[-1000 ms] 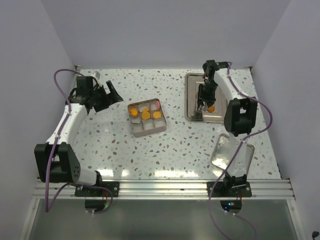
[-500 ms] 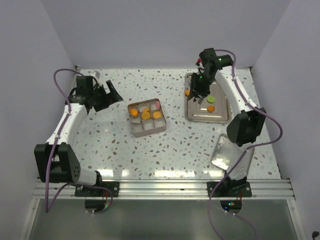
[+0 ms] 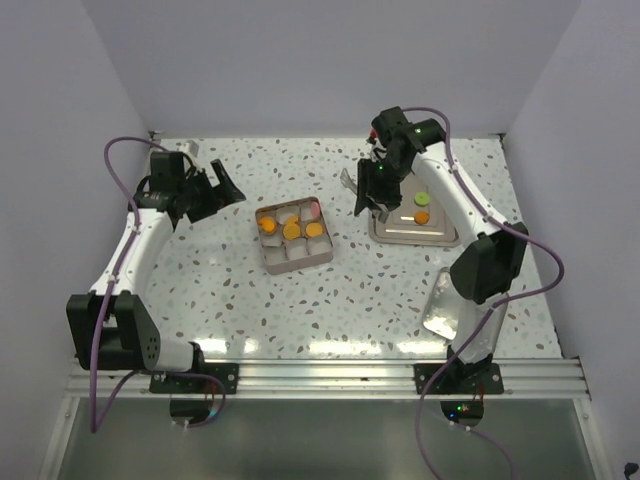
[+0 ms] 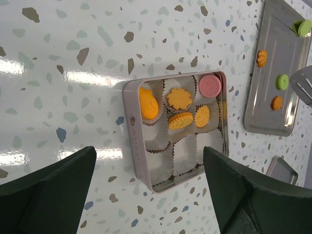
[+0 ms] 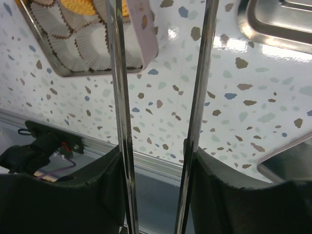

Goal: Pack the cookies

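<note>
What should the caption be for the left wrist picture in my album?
Five cookies sit in paper cups inside a pink tin, while four more wait on the metal tray.

In the right wrist view, the pink tin (image 5: 141,44) is being cut off by the top edge, so that only two corners and a few white paper cups (image 5: 63,34) are being shown; parts of two orange cookies are being clipped at that edge. The tips of the right gripper (image 5: 161,9) are being carried out of the frame, so whether anything is being held between them cannot be told. The steel tray (image 5: 278,24) is being cropped at the upper right corner. In the left wrist view, the left gripper (image 4: 151,195) is being shown only as two dark, blurred fingers (image 4: 48,190) cut by the bottom edge.
</note>
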